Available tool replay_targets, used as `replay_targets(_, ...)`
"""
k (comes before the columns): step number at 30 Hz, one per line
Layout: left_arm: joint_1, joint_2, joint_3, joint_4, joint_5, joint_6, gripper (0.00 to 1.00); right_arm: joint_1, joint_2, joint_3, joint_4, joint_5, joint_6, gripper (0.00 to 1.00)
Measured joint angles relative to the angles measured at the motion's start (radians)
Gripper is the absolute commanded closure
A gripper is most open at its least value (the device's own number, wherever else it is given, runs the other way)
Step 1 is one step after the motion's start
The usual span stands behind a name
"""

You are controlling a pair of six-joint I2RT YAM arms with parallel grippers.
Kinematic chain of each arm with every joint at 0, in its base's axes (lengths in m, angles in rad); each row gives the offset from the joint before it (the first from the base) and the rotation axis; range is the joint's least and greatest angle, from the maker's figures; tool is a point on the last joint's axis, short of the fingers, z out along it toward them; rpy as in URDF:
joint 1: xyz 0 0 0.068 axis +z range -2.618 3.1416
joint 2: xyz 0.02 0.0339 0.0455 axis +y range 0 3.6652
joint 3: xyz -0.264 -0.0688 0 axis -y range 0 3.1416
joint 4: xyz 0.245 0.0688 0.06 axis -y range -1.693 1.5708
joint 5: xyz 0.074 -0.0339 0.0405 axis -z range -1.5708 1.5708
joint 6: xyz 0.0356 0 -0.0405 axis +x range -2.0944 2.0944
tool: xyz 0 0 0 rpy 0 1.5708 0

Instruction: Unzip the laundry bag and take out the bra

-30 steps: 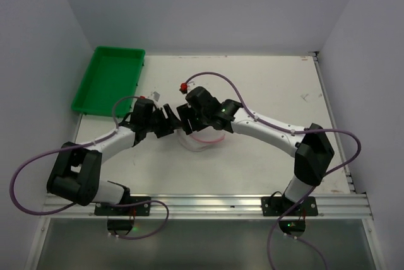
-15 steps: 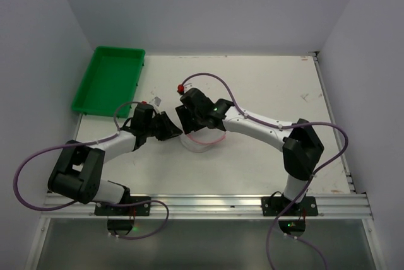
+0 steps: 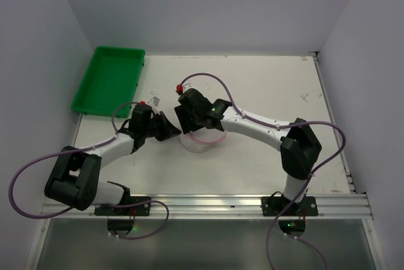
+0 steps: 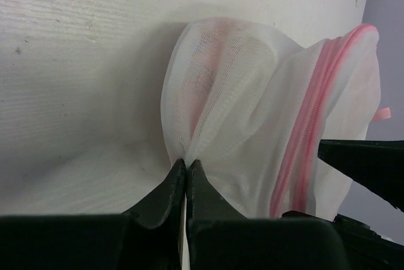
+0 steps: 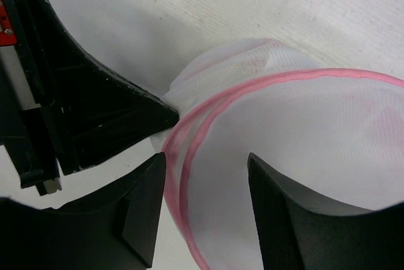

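The laundry bag (image 3: 201, 142) is a small white mesh drum with a pink zip rim, lying mid-table between both arms. In the left wrist view my left gripper (image 4: 186, 161) is shut on a pinched fold of the bag's (image 4: 252, 112) mesh side wall, left of the pink zip (image 4: 309, 131). My left gripper (image 3: 176, 130) meets the bag from the left. My right gripper (image 5: 205, 159) stands open over the bag (image 5: 303, 131), its fingers on either side of the pink rim (image 5: 189, 131). From above, my right gripper (image 3: 189, 120) covers the bag's far side. The bra is hidden; only a faint pink tint shows through the mesh.
A green tray (image 3: 107, 81) sits at the back left of the table. A small red cable fitting sits on the right gripper, and a small pale scrap (image 3: 156, 100) near the left one. Walls close in the table on three sides.
My left gripper has shut on the bag's mesh side. My right gripper has shifted a little to the left over the bag, its jaws slightly narrower.
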Motion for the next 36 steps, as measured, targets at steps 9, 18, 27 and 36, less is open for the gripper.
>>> replay_targets(9,0.0,-0.029,-0.001,-0.016,-0.011,0.0,1.0,0.013,0.035,0.006,-0.012,0.071,0.018,0.98)
replay_targets(18,0.0,-0.034,-0.006,-0.028,-0.042,0.0,1.0,0.008,-0.122,-0.09,-0.039,0.129,0.026,1.0)
replay_targets(27,0.0,-0.034,-0.04,-0.032,-0.062,0.0,1.0,-0.222,-0.698,-0.463,-0.023,0.18,0.158,0.49)
replay_targets(36,0.0,-0.034,-0.042,-0.031,-0.065,0.0,1.0,-0.283,-1.042,-0.782,-0.146,0.188,0.361,0.08)
